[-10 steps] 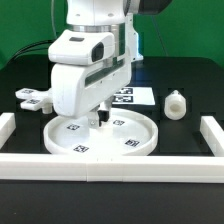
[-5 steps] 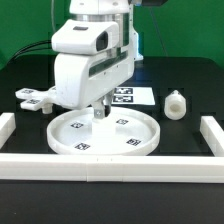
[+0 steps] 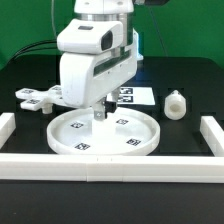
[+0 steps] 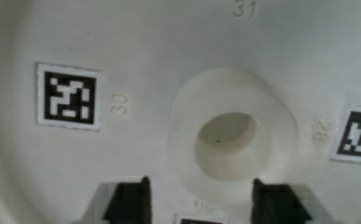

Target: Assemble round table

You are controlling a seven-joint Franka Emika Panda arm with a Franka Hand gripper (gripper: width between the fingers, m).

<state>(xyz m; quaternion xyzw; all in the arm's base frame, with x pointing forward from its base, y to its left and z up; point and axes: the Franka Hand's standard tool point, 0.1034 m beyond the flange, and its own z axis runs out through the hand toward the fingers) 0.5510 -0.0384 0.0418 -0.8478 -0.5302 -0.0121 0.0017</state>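
Observation:
The large rimmed round disc (image 3: 70, 138) lies flat on the black table near the front rail, tags facing up. My gripper (image 3: 103, 114) hangs just above the disc's middle, open and empty. In the wrist view the disc (image 4: 141, 50) fills the frame, with its raised centre hub and hole (image 4: 230, 135) just ahead of my gripper (image 4: 200, 200). The two dark fingers (image 4: 136, 198) stand apart with only disc surface between them. The short cylindrical post (image 3: 176, 104) lies on its side at the exterior view's right. The cross-shaped piece (image 3: 33, 97) lies at the left.
The marker board (image 3: 138, 96) lies flat behind the disc, partly hidden by the arm. White border rails run along the front (image 3: 110, 167), the left (image 3: 5, 125) and the right (image 3: 213, 131) of the table.
The arm has shifted a little toward the exterior view's right and slightly up over the disc. The disc has shifted slightly to the right; the post and cross-shaped piece have not moved.

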